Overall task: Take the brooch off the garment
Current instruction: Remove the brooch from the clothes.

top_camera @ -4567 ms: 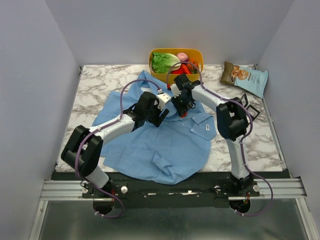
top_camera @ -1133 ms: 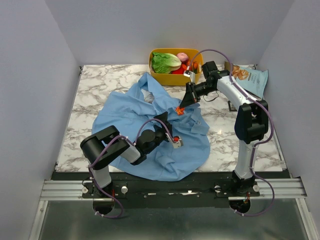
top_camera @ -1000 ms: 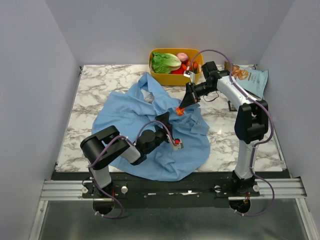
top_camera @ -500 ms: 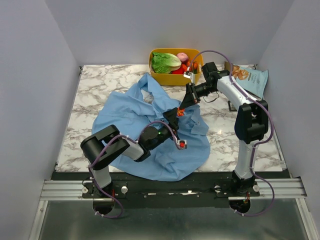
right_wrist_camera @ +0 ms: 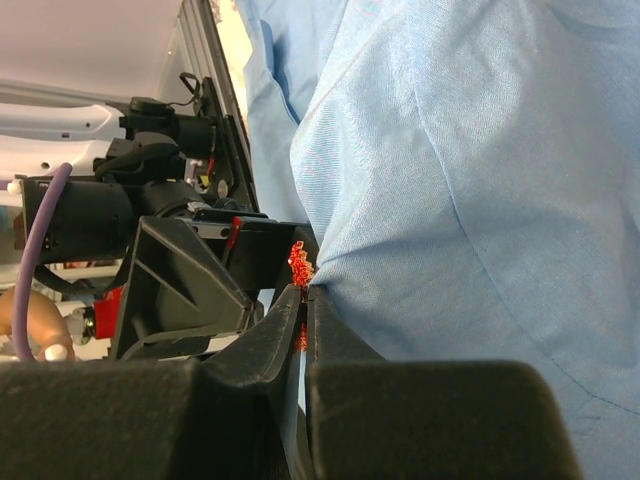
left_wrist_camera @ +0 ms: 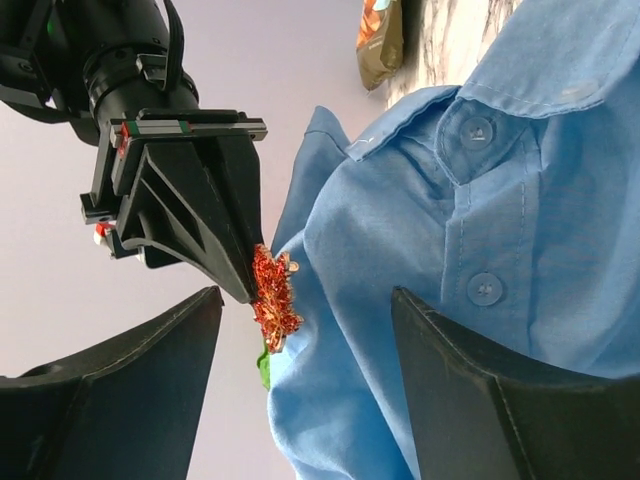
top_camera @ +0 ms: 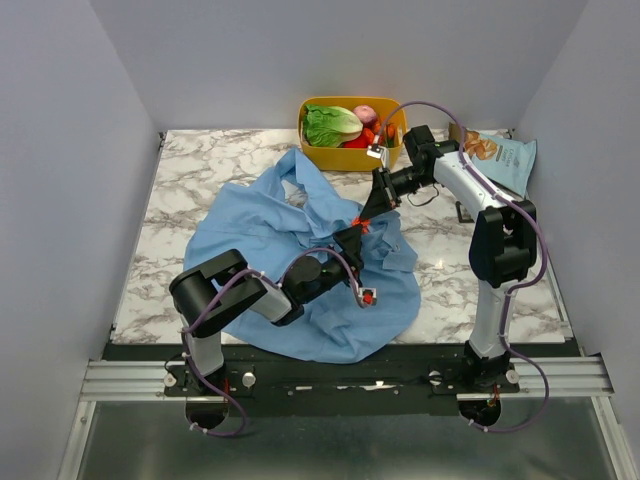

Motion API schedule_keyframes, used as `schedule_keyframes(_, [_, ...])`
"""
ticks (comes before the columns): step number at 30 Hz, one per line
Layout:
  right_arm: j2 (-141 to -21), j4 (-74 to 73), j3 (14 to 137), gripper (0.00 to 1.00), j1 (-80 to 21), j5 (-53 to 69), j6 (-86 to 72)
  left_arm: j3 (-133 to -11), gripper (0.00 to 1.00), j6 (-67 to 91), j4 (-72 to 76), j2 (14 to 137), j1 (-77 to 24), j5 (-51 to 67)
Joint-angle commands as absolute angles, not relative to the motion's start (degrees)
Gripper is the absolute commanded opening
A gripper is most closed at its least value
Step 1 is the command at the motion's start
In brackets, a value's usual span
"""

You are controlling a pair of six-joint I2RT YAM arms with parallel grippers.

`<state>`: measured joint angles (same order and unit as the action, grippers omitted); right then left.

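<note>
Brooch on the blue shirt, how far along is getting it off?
Done: the right gripper has its jaws shut on the brooch. In hand: cloth of the garment is drawn up to that pinch, and the left gripper faces it with jaws open, holding nothing. Left: the brooch still touches the cloth, so pulling it free and clear remains.

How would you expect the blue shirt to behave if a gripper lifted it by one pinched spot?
Probably floppy: the shirt lies in soft folds. Likely light and thin: it tents up at the red-orange ornament that the right gripper pinches. It would probably drape, not lift whole.
</note>
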<state>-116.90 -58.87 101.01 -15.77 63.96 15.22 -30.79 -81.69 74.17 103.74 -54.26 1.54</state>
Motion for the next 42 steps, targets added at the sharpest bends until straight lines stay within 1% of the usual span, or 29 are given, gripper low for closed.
schedule_keyframes(1, [-116.2,-60.8,101.9,0.13,-15.8,65.7,16.6,-33.3,0.76,-82.4,97.0,104.2,-54.7,0.7])
schedule_keyframes(11, [-116.9,-61.2,102.2,0.13,-15.8,65.2,17.0,-34.0,0.75,-83.7,97.0,103.6,-55.3,0.8])
schedule_keyframes(15, [-116.6,-61.4,102.1,0.13,-15.7,64.5,17.7,-34.2,0.7,-84.0,97.0,103.5,-55.3,0.4])
schedule_keyframes(28, [-117.0,-61.2,102.0,0.14,-14.2,63.0,17.9,-33.7,0.7,-85.8,97.1,100.2,-54.8,-2.8])
schedule_keyframes(41, [-116.4,-61.3,101.6,0.14,-14.1,63.5,18.0,-31.4,0.69,-86.3,97.0,100.3,-54.8,-2.3])
schedule_keyframes(42, [-116.3,-61.3,101.6,0.14,-14.1,63.5,18.0,-31.4,0.68,-86.1,97.0,100.4,-54.8,-2.4])
